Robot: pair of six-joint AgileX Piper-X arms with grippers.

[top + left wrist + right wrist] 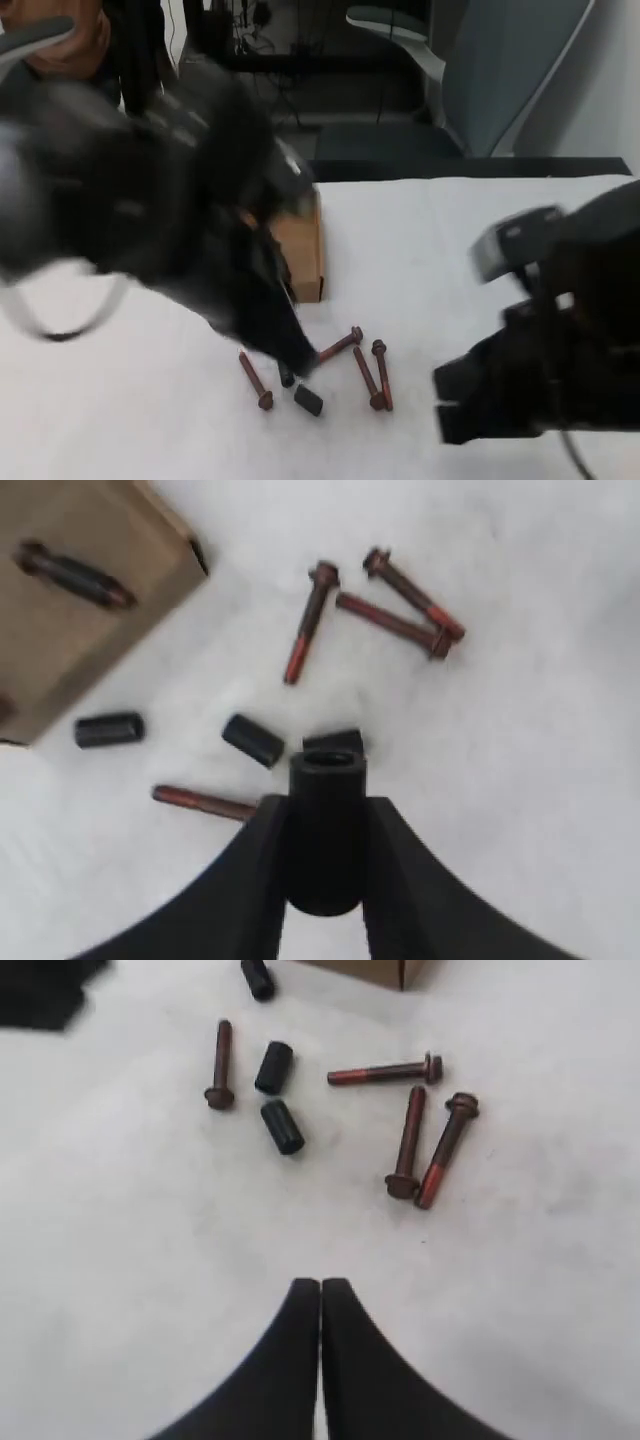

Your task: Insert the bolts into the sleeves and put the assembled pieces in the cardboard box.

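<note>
Held sleeve: a black sleeve stands upright between the fingers of the left tool, its open end facing the wrist camera, above the bench.
Left tool: the left tool is clamped on that sleeve, one finger on each side. In the high view the left arm leans across the bench with its tip down by the loose parts, near the cardboard box.
Loose sleeves: three more lie on their sides on the bench. One is just beside the box, and a second lies near the third, which is partly hidden behind the held sleeve.
Bolts: four reddish bolts lie flat. One is near the left tool's finger and another lies alone beyond the sleeves. The last two lie close together, meeting at one end – whether they touch cannot be told.
Cardboard box: the cardboard box sits open on the bench just past the loose parts. One dark, long piece lies inside it.
Right tool: the right tool has its fingers pressed together with nothing between them. It hangs over bare bench, apart from the bolts and sleeves.
Right arm: the right arm stands at the right side of the bench, well apart from the left arm.
Bench: the bench has a white surface – the parts and the box all rest on it.
</note>
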